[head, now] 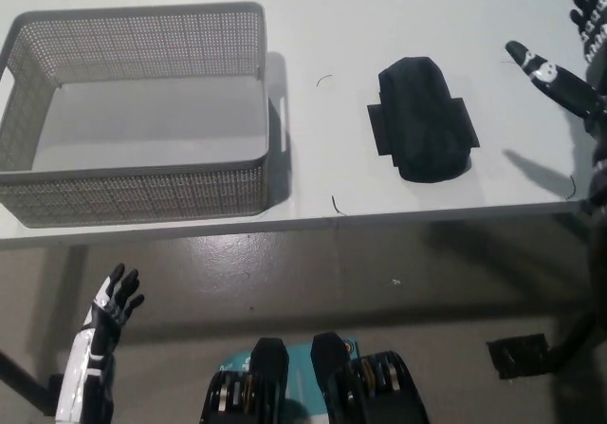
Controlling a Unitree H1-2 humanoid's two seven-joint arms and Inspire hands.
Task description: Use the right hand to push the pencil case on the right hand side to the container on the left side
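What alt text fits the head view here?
A black pencil case lies on a white table, right of an empty grey mesh basket. The open black right hand hovers at the table's right edge, apart from the case; the white left hand hangs open below the table's front edge.

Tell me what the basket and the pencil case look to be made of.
The basket looks like rigid grey plastic: its walls are a fine perforated mesh with a smooth solid rim and a slot handle, matte finish. The pencil case looks like soft black fabric: dull, with no shine, a rounded body and flat flaps at its sides, though its weave is too dark to make out.
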